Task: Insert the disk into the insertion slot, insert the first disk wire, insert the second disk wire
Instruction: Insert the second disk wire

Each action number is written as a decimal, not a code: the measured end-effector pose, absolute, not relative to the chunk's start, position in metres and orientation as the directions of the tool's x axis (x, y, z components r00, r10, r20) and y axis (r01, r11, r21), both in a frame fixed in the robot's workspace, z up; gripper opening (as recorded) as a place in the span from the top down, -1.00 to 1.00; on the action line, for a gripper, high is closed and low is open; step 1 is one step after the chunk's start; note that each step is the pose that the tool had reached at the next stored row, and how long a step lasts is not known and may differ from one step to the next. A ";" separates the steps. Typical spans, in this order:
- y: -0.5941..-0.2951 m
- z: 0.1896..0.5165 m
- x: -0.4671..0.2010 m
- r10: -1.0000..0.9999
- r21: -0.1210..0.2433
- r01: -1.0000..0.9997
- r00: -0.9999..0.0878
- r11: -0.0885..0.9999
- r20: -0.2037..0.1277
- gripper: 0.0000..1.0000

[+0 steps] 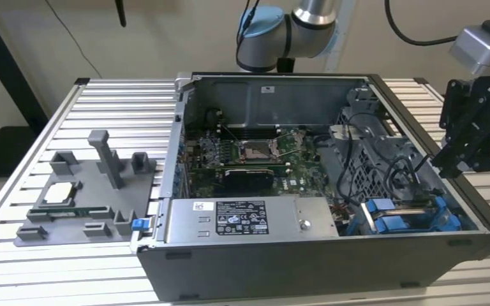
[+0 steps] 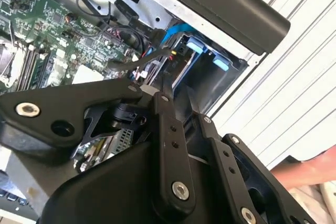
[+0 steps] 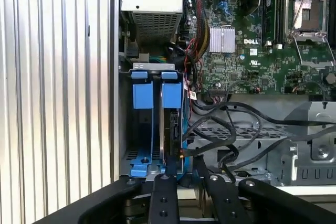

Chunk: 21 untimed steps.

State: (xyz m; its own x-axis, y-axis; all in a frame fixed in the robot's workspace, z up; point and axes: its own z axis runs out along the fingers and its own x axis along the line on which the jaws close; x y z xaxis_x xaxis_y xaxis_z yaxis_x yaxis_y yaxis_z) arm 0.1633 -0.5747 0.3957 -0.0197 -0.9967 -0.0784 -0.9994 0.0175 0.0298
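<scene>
The disk (image 3: 171, 124) stands on edge in the insertion slot (image 3: 137, 157), a grey bay with blue rails at the case's corner; the blue carrier tabs (image 3: 157, 94) sit side by side at its mouth. The bay's blue rails (image 1: 405, 217) lie at the exterior view's lower right. A black wire (image 3: 210, 148) runs across to the disk's end, its orange-tipped plug (image 3: 181, 153) right against the disk. My gripper (image 3: 185, 167) hangs above that end of the bay, close to the plug. It is over the case's rim (image 1: 446, 167) in the exterior view and above the bay (image 2: 181, 100) in the second wrist view.
The open computer case (image 1: 313, 268) lies on a slatted table (image 1: 117, 95) with its motherboard (image 1: 254, 153) and power supply (image 1: 245, 220) exposed. Loose black cables (image 3: 247, 114) loop beside the bay. A grey fixture (image 1: 83, 197) with parts stands at the exterior view's left. A hand (image 2: 310, 174) rests on the table.
</scene>
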 end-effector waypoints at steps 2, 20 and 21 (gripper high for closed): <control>-0.574 0.396 0.169 -0.997 0.030 -0.999 -0.020 0.017 -0.078 -1.00; -0.563 0.389 0.188 -0.990 0.041 -0.999 -0.021 0.015 -0.142 -1.00; -0.563 0.389 0.189 -0.989 0.042 -0.999 -0.021 0.015 -0.147 -1.00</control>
